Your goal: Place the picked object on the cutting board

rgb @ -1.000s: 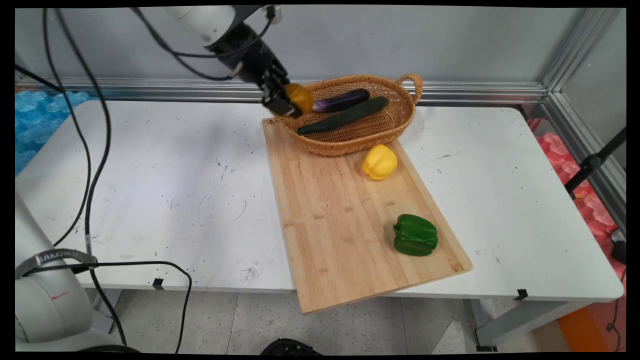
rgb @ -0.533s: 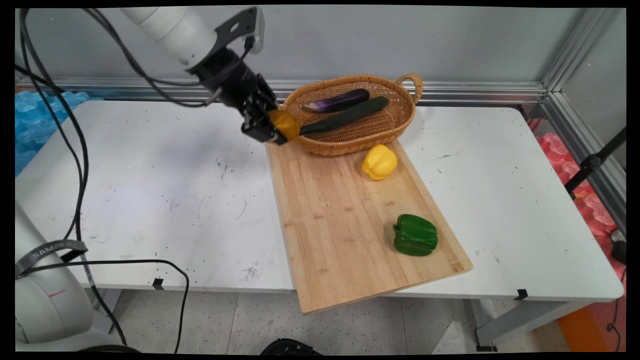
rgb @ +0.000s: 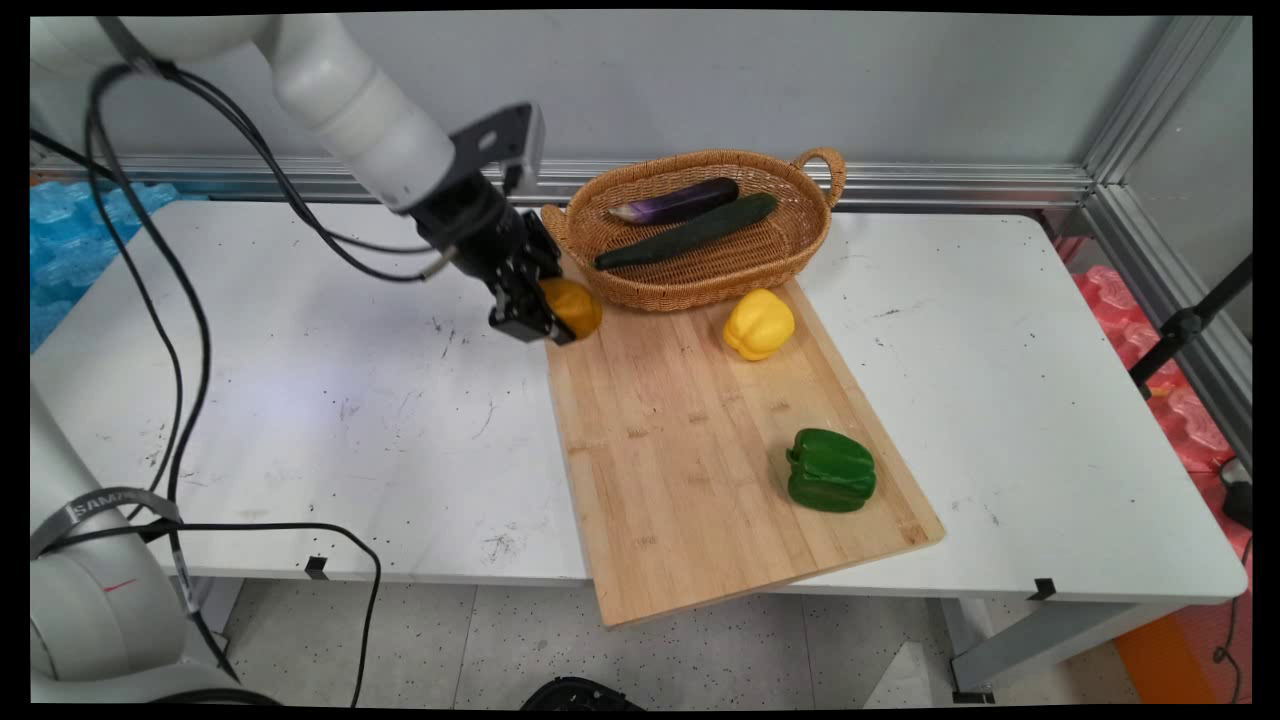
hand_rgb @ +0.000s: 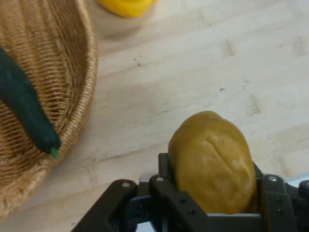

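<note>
One orange pepper (rgb: 572,306) is out of the basket (rgb: 700,275), the fingers (hand_rgb: 164,193) clamped on it.
I've brought it down from the basket rim to the cutting board's (rgb: 700,440) far-left corner, low over the wood.

White bench (rgb: 300,400), scuffed with dark specks. Directly on it: a wooden board (rgb: 700,440), set at an angle, its near end hanging over the front edge. A wicker basket (rgb: 700,280) sits at the board's far end, partly on the board; whether it touches the bench can't be told.

Orange-yellow lumpy fruit (rgb: 573,305) clamped in gripper (rgb: 545,318) above board's far-left corner.
</note>
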Controlling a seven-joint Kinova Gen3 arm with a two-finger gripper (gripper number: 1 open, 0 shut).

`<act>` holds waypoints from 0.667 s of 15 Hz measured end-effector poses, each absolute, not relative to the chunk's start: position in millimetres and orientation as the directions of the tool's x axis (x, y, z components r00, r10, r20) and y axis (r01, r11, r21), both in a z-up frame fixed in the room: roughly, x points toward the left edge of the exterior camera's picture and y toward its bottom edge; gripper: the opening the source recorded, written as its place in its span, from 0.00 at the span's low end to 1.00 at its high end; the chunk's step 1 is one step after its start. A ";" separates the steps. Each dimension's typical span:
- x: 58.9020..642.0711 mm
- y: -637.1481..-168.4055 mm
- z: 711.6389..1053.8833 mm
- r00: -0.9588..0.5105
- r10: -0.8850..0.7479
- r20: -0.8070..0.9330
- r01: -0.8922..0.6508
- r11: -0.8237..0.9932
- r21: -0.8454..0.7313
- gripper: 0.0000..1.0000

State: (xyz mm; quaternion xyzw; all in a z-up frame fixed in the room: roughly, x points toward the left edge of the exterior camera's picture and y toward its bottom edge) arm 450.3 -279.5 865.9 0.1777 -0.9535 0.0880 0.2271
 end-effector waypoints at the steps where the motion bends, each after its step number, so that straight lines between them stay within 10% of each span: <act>1: 447.3 -281.1 857.4 -0.836 -0.297 0.462 -0.374 0.923 -0.085 0.00; 10: 414.0 -302.2 794.7 -0.836 -0.300 0.460 -0.363 0.930 -0.053 0.00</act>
